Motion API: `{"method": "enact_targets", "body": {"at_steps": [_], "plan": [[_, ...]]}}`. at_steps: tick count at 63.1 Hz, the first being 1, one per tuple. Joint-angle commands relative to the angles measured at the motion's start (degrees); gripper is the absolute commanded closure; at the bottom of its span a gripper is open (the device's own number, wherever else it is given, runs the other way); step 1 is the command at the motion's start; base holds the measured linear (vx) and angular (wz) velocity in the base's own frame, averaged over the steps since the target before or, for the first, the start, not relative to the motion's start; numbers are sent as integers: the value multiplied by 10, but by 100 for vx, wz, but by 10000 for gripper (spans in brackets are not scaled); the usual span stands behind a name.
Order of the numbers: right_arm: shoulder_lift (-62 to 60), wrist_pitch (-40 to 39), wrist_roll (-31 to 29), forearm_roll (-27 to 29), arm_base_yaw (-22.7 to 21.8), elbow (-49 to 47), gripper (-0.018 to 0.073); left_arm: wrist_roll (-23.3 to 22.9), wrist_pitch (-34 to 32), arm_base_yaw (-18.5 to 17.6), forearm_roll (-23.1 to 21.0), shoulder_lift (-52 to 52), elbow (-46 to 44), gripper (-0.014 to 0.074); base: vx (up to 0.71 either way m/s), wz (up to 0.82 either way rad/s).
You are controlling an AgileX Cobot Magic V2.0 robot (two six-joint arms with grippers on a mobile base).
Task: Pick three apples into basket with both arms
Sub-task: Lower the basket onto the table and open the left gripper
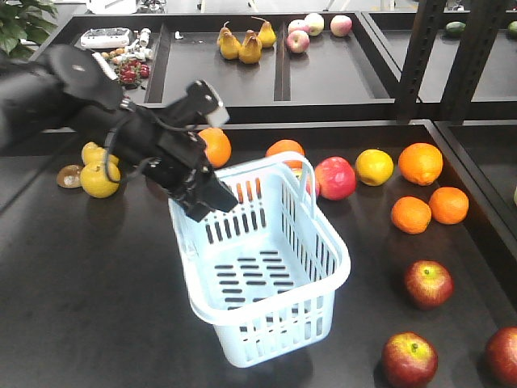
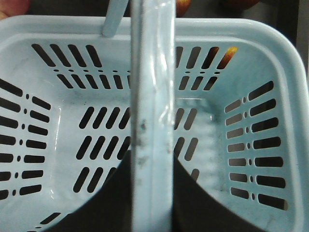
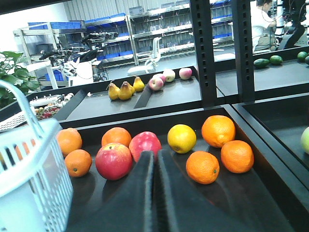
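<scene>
Left gripper (image 1: pixel 212 202) clamps the light basket (image 1: pixel 275 327) by its handle (image 2: pixel 152 121); right gripper (image 3: pixel 155 157) closed, empty. Firm, slick apples (image 1: pixel 427 283) at four o'clock: grip mid-girth.

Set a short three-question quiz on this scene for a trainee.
1. True or false: the pale blue slotted plastic basket already holds fruit.
2. How many dark red, yellow-mottled apples lie near the front right corner of the dark table? A) one B) three C) five
3. Fill in: the left gripper is shut on the basket's ____.
Key: 1 false; 2 B; 3 handle.
</scene>
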Motion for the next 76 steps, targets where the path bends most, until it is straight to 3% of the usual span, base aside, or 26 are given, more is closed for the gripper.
{"method": "enact_targets", "body": {"at_steps": [1, 13, 31, 36, 44, 54, 64, 69, 76], "plan": [[-7, -44, -2, -7, -4, 8, 564, 2, 12, -2, -41, 8, -57, 579, 0, 0], [-7, -44, -2, -7, -4, 8, 564, 2, 35, -10, -42, 63, -106, 496, 0, 0], [-7, -44, -2, -7, -4, 8, 564, -3, 35, -19, -41, 84, -113, 205, 0, 0], [-7, -44, -2, -7, -4, 8, 564, -22, 48, -19, -39, 74, -113, 151, 0, 0], [-7, -44, -2, -7, -4, 8, 564, -79, 67, -17, -24, 41, -113, 141, 0, 0], [-7, -44, -2, -7, -4, 8, 564, -176, 67, -17, 69, -34, -113, 168, 0, 0], [-7, -44, -2, -7, -4, 8, 564, -275, 67, -17, 231, -122, -113, 248, 0, 0], [-7, -44, -2, -7, -4, 8, 564, -309, 67, -17, 297, -163, -105, 302, 0, 0], [-7, -44, -2, -7, -4, 8, 564, -319, 67, -17, 333, -232, -71, 399, 0, 0]]}}
